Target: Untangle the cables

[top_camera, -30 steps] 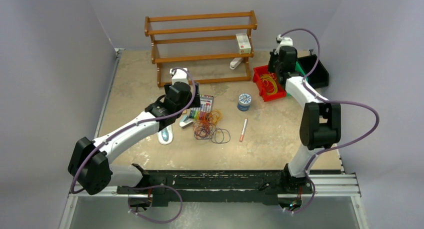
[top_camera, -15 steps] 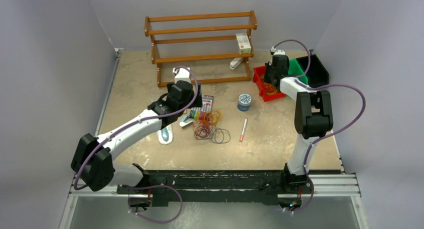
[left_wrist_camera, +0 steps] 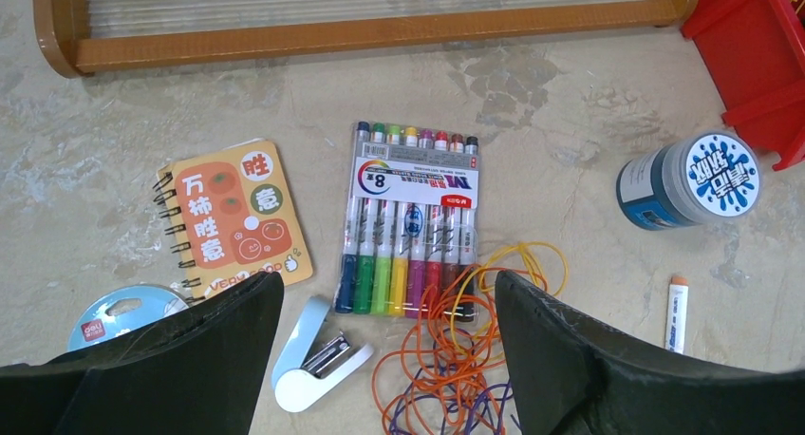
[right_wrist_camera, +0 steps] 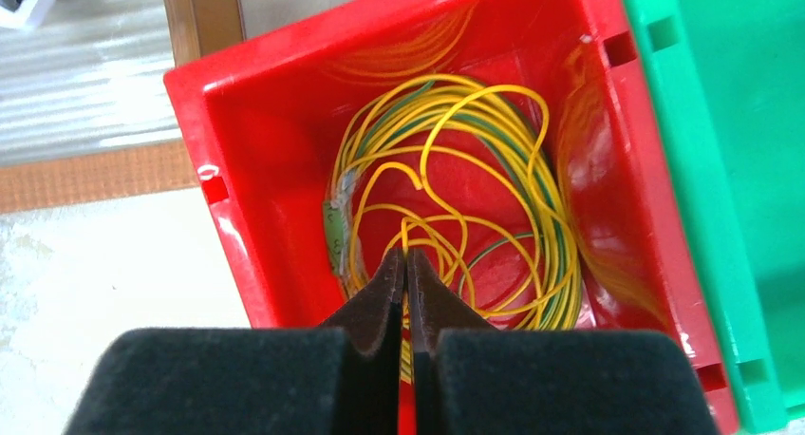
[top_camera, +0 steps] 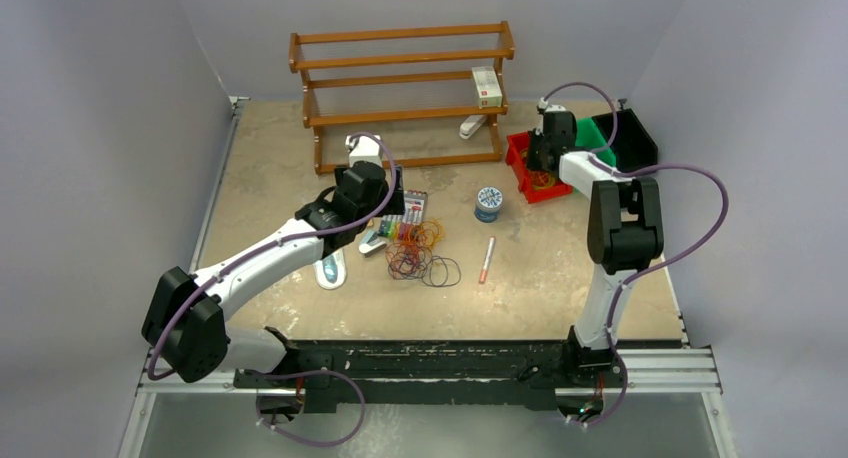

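Hair-fine orange, yellow and purple cables (left_wrist_camera: 446, 378) (loops heaped over one another) on the table (left_wrist_camera: 570, 103), touching a marker pack (left_wrist_camera: 413, 217); left gripper (left_wrist_camera: 387, 297) spread wide above them; right gripper (right_wrist_camera: 406, 255) pinched shut on a strand of yellow cables (right_wrist_camera: 456, 198) coiled in the red bin (right_wrist_camera: 204, 103)
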`<state>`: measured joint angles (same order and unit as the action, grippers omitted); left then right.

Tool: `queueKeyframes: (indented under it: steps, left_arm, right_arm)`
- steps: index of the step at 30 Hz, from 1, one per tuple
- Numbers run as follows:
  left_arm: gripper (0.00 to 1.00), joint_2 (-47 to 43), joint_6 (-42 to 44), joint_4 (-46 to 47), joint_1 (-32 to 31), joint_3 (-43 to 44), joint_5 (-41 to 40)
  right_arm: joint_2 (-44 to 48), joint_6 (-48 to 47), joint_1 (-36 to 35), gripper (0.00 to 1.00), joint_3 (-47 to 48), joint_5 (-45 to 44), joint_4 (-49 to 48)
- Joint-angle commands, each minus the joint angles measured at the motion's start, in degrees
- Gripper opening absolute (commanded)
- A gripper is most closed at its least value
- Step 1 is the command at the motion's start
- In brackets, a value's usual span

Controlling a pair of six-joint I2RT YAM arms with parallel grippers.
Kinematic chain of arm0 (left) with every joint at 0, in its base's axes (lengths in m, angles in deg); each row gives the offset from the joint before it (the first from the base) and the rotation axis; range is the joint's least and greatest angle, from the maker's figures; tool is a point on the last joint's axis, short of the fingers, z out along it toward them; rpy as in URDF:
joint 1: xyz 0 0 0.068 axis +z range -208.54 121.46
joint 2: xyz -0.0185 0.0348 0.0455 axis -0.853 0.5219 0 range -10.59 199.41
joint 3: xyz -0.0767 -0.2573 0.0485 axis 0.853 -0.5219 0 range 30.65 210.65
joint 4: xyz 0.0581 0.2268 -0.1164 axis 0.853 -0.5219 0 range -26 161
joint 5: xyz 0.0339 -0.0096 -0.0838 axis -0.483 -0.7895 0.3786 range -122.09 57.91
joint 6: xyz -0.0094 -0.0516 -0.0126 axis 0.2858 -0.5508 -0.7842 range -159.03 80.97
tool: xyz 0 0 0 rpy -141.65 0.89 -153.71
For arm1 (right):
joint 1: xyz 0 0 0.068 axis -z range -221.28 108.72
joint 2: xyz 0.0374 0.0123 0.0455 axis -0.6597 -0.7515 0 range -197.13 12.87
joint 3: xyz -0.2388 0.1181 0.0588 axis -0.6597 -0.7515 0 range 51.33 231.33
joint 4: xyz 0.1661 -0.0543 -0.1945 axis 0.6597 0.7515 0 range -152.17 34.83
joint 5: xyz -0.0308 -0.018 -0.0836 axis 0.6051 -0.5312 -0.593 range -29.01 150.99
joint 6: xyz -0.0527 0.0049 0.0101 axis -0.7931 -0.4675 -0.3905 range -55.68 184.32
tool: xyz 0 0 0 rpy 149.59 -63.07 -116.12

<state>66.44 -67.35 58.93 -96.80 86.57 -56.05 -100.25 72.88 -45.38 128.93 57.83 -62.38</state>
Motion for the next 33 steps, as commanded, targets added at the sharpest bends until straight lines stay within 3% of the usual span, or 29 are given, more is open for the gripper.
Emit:
queueKeyframes:
  steps: [1,6,19,33]
  left_arm:
    - [0.81,-0.2,0.3,1.3,0.3,1.7,0.8]
    - [0.81,-0.2,0.3,1.4,0.3,1.7,1.1]
    - [0.81,-0.4,-0.1,1.4,0.3,1.2,1.5]
    - [0.8,-0.2,-0.3,1.8,0.4,1.2,2.0]
  right_arm:
    - [1.2,-0.5,0.2,0.04,-0.9,3.1,2.2]
    - [2.2,-0.6,0.2,0.16,-2.5,3.8,2.1]
    - [4.9,-2.0,0.0,0.35,-6.2,7.1,3.5]
    - [8.1,-1.4,-2.5,0.41,-13.9,8.6,5.7]
